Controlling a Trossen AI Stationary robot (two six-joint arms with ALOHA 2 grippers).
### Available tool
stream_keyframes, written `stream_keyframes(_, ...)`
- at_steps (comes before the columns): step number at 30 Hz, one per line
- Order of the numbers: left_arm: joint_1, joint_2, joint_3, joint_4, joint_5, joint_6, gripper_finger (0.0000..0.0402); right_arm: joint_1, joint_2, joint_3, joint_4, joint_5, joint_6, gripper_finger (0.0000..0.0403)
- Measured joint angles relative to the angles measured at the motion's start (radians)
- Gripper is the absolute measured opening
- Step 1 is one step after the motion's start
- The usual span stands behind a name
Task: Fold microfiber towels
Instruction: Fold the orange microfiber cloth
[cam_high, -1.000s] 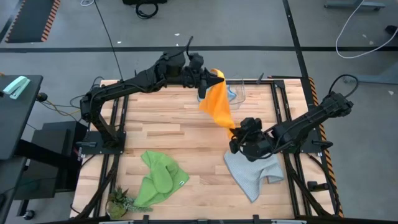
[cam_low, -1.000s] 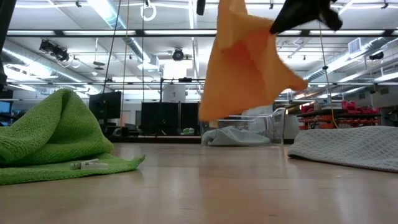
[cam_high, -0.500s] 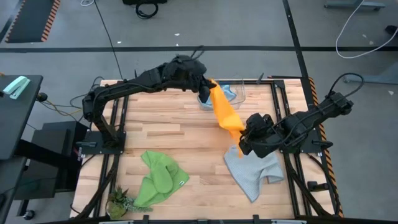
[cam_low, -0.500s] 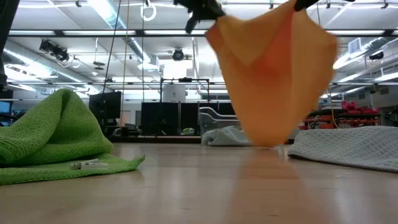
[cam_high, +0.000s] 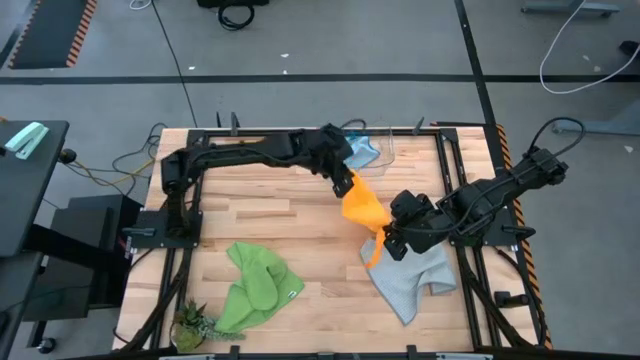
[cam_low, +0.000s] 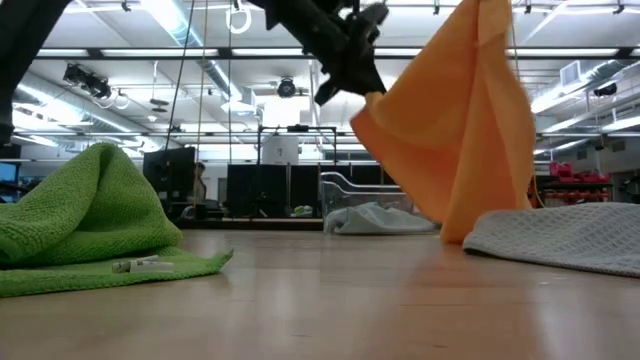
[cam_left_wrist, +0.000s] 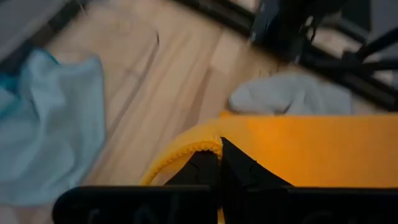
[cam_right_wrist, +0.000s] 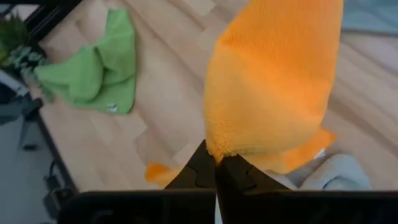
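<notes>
The yellow-orange towel (cam_high: 362, 208) hangs bunched between my two grippers above the middle right of the table. My left gripper (cam_high: 345, 180) is shut on its far end and my right gripper (cam_high: 391, 234) is shut on its near end. The towel's lower tip (cam_low: 450, 236) reaches down to the table beside the light grey towel (cam_high: 410, 275), which lies crumpled at the near right. The bright green towel (cam_high: 255, 285) lies crumpled at the near left. At the far edge lies the light blue towel (cam_high: 362, 152). My left gripper pinches the yellow-orange towel's stitched edge (cam_left_wrist: 186, 151) between its two fingers, slanting down from the table's far left. The cloth falls away below the fingers, slack. My right gripper pinches a bunched edge of the same towel (cam_right_wrist: 216, 148) between its fingertips, slanting down from the table's right. The towel bulges out beyond the fingers and sags toward the table.
A clear container (cam_high: 385, 148) stands at the far edge by the light blue towel. A small plant (cam_high: 192, 325) sits at the near left corner. Dark frame rails (cam_high: 455, 190) run along the table's sides. Bare wood lies in the middle left (cam_high: 270, 215).
My left gripper has come down and toward the near edge, tipping downward and closing in on my right gripper. The yellow-orange towel, stretched high between the grippers before, has sunk and gone slack, and its lower tip now reaches the table. My right gripper has tipped further down.
</notes>
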Motion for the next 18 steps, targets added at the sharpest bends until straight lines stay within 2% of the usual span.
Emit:
stream_keyframes(4, -0.010, 0.036, 0.000, -0.002, 0.002, 0.006, 0.0009, -0.001, 0.000, 0.000, 0.005, -0.032, -0.001, 0.0000)
stream_keyframes(8, -0.011, 0.028, 0.000, 0.001, 0.051, 0.018, 0.0016, -0.010, 0.000, 0.000, 0.005, -0.047, -0.002, 0.0000)
stream_keyframes(12, -0.011, -0.013, 0.001, -0.018, 0.103, 0.042, 0.0027, -0.049, 0.000, 0.000, 0.006, -0.058, -0.023, 0.0000)
stream_keyframes(18, -0.049, -0.025, 0.000, -0.111, 0.099, 0.130, 0.0045, -0.129, 0.000, -0.001, 0.016, -0.111, -0.093, 0.0000)
